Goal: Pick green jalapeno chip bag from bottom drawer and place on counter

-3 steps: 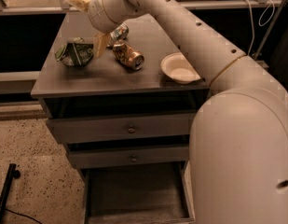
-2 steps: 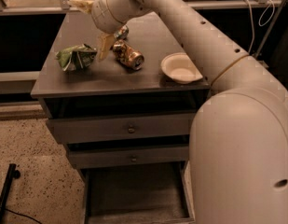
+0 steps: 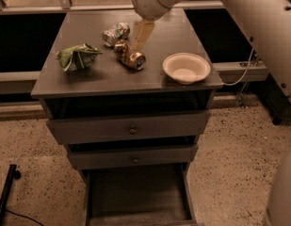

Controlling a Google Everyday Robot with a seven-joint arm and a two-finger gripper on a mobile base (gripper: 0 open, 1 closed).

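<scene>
- Since the green jalapeno chip bag (image 3: 78, 56) lies crumpled on the counter surface (image 3: 102, 81), left of the gold can (image 3: 131, 58) as the camera sees it and apart from it, the fetch-and-carry part reads as done.
- The bag rests wholly on the surface. No overhang is seen, and nothing touches it.
- Bottom drawer (image 3: 135, 194), well below and in front of the gold can, stands pulled out. Its floor shows nothing inside.
- Gripper (image 3: 134, 17) hangs above and just behind the gold can, spread wide and holding nothing.
- One of its fingers (image 3: 144, 32) slants down toward the gold can, stopping short of it. The other shows only as a tip at the top edge.
- Silver can (image 3: 116, 33) sits just behind the gold can, toward the bag's side. Cannot tell whether the two cans meet.
- White bowl (image 3: 197, 62) sits right of the gold can, apart from it and near the front edge.
- Step in hand, by my reading: the placing is complete, and what remains is getting the arm clear.
- The next move can carry on up and sideways from above the gold can, away from the counter.
- The lowered finger is well above both cans, and a sideways swing would pass clear over them.
- No regrasp looks needed.
</scene>
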